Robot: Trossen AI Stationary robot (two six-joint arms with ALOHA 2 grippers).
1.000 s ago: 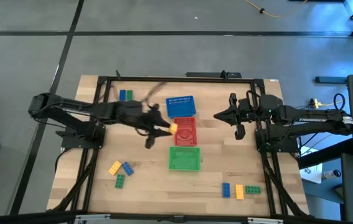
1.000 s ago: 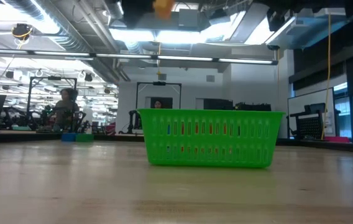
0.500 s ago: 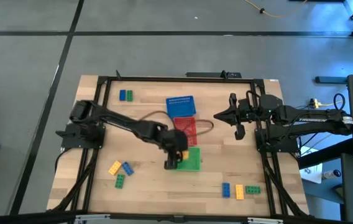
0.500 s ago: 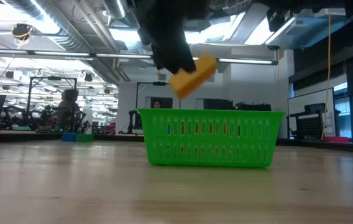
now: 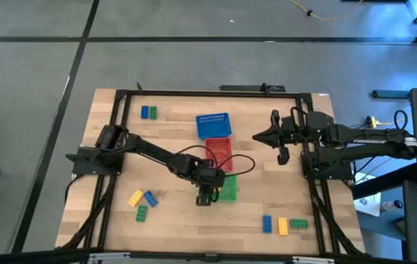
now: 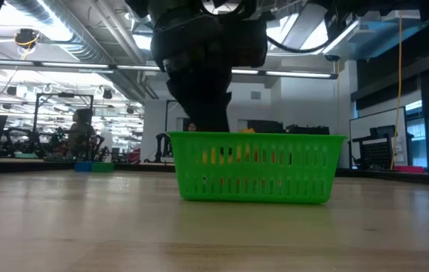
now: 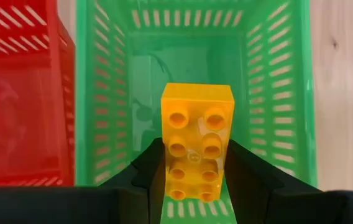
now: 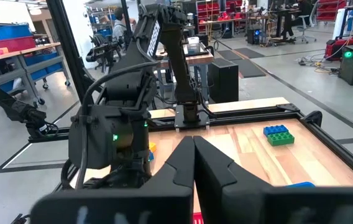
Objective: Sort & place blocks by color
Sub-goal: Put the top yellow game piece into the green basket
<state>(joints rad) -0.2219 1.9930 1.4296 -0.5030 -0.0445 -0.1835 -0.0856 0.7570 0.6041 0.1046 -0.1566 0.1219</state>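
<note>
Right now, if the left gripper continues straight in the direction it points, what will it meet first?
Probably the floor of the green basket. The left gripper, shut on the yellow block, points down into that basket, and nothing else shows beneath the block; how much gap is left is unclear.

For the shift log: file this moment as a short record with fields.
left gripper: shut on yellow block, lowered into green basket
right gripper: shut, empty, parked at the table's right side
baskets: blue basket, red basket and the green one in a row at the centre
loose blocks: blue and green pair far left; yellow, blue, green near left; blue, yellow, green near right
stage: yellow block not yet released
</note>
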